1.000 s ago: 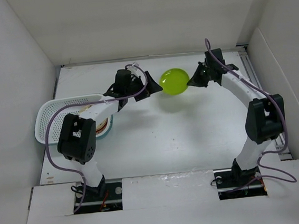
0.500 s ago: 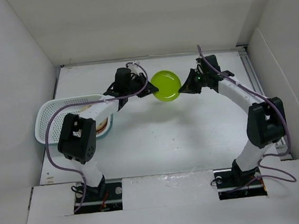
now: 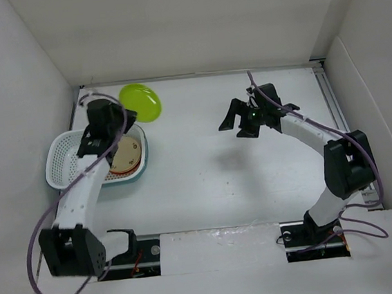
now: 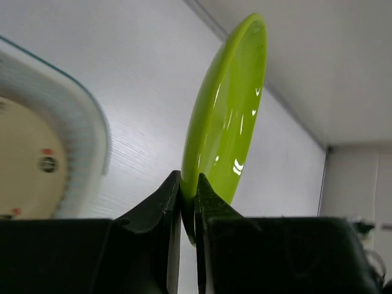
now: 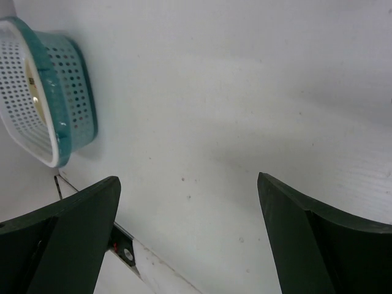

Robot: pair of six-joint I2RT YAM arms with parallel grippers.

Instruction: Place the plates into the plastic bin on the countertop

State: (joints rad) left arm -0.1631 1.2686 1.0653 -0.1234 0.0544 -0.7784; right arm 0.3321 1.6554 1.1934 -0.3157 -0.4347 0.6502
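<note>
Nearest the arm bases, the plastic bin [image 3: 59, 152] sits at the left side of the countertop [image 3: 206, 181], close to the left wall. A beige plate [image 3: 126, 154] with dark marks lies flat in its right half, and the edge of an orange plate [image 3: 123, 172] shows beneath it. The rest of the bin's contents are hidden by the left arm.

Further out, right of centre, the right gripper [image 3: 235, 124] hangs above bare surface. Its jaws are spread wide with nothing between them. Its wrist view shows only white countertop and the bin off to the left.

Further still, the left gripper [image 4: 188, 184] is over the bin's far right corner. Its jaws are pinched tight on the rim of the lime green plate [image 3: 141, 101]. The plate stands tilted on edge, off the surface, just beyond the bin's far rim and near the back wall.
</note>
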